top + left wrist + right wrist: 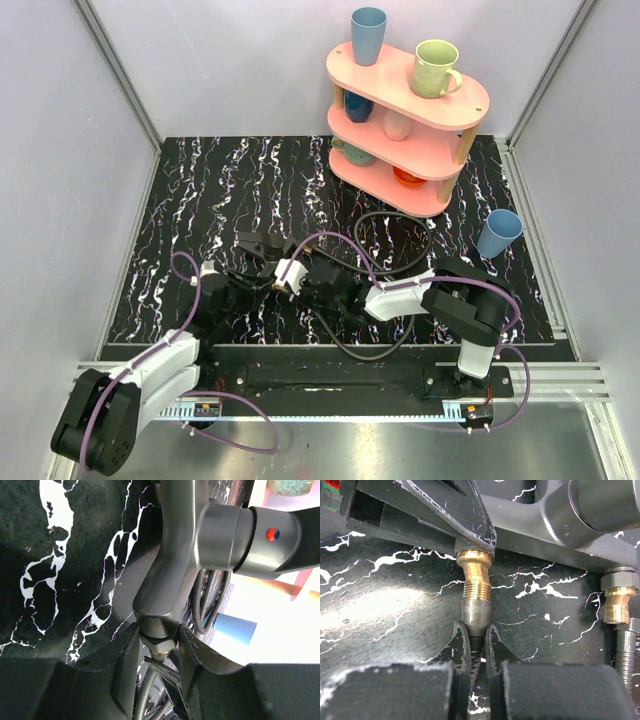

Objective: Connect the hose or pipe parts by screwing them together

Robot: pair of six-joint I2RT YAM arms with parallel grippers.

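My left gripper (159,640) is shut on the hex base of a black angular pipe part (170,570), whose brass thread (159,655) pokes down between the fingers. In the right wrist view a brass threaded fitting (474,577) meets the knurled metal nut (476,612) of a ribbed hose. My right gripper (477,635) is shut on that hose just behind the nut. A second brass fitting (618,602) with its own hose shows at the right. From above, the left gripper (258,247) and right gripper (320,282) face each other at mid-table, with black hose (400,225) looping around.
A pink three-tier shelf (470,100) with several cups stands at the back right. An upright blue cup (498,233) sits on the black marbled mat (200,190) near the right arm. Purple robot cables (340,240) arc over the wrists.
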